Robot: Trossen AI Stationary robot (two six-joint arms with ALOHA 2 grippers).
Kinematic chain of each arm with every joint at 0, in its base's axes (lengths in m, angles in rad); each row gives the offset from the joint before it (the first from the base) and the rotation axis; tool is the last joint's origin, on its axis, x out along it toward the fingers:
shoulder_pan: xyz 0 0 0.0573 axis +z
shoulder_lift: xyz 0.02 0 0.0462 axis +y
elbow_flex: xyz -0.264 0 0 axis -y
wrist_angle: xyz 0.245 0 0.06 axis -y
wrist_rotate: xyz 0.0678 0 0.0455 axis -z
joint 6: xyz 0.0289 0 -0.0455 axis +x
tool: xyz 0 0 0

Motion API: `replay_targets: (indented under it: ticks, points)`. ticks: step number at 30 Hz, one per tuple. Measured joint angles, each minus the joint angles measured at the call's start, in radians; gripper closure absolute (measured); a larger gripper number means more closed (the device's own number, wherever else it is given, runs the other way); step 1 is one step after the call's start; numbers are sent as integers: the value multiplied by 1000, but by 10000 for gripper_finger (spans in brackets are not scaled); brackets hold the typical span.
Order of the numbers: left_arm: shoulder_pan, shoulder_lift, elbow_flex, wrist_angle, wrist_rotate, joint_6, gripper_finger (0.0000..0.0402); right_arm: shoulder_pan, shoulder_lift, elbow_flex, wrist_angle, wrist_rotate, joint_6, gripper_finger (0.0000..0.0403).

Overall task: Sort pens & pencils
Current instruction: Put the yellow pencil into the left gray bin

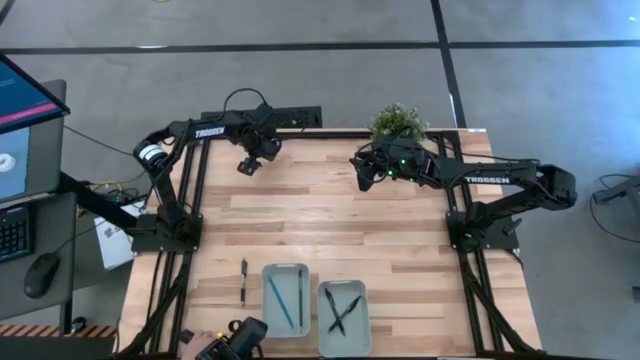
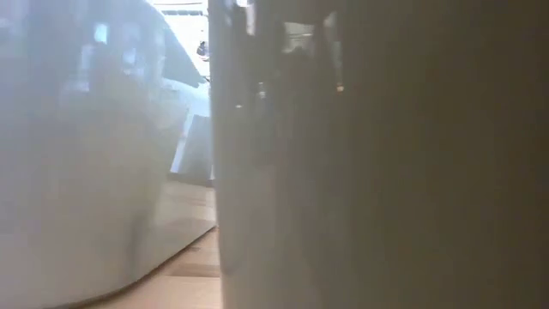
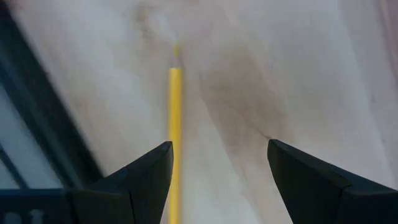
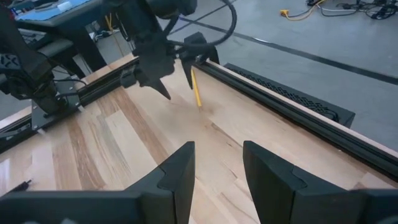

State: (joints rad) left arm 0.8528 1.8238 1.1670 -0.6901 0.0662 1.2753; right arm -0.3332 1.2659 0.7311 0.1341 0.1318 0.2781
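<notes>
A yellow pencil (image 4: 196, 87) lies flat near the table's far edge, under my left gripper (image 4: 166, 70). In the left wrist view the yellow pencil (image 3: 175, 124) runs along the inner side of one finger of my open left gripper (image 3: 219, 163). My right gripper (image 1: 365, 172) hovers open to the right of it, empty. A light blue pencil (image 1: 282, 302) lies in the left tray (image 1: 268, 272). Two black pens (image 1: 342, 310) lie crossed in the right tray (image 1: 362, 290). Another dark pen (image 1: 243, 280) lies on the table. My left gripper is open, with the yellow pencil's shaft (image 3: 175, 149) beneath one finger (image 3: 149, 177). I cannot tell whether the finger touches it. The fingers point down from above over the pencil.
A potted plant (image 1: 398, 122) stands at the far edge by the right arm. A black frame rail (image 4: 280, 93) borders the far edge. A person's hand with a dark object (image 1: 230, 342) shows at the near edge. The trays, blurred and close, block the low view.
</notes>
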Motion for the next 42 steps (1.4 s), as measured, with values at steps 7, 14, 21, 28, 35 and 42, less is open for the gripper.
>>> replay_targets:
  ticks: [7, 14, 21, 28, 35, 42]
  points:
    - [-3, 54, 0, 5, -45, -34, 149, 1, 0, 0, 0, 0, 1, 246]
    - [-3, 56, 0, 17, -29, -59, 149, 18, 0, 0, -1, 0, 1, 246]
    - [-2, 56, 0, 45, -18, -73, 149, 19, 0, 0, -2, 0, 1, 246]
    - [-2, 55, 0, 80, -20, -91, 149, 19, 0, 0, -2, 0, 1, 246]
    - [-2, 55, 0, 92, -3, -95, 149, 19, 0, 0, -2, 0, 1, 246]
    - [-3, 65, 2, 114, -75, -75, 149, 19, 0, 0, -2, 0, 0, 246]
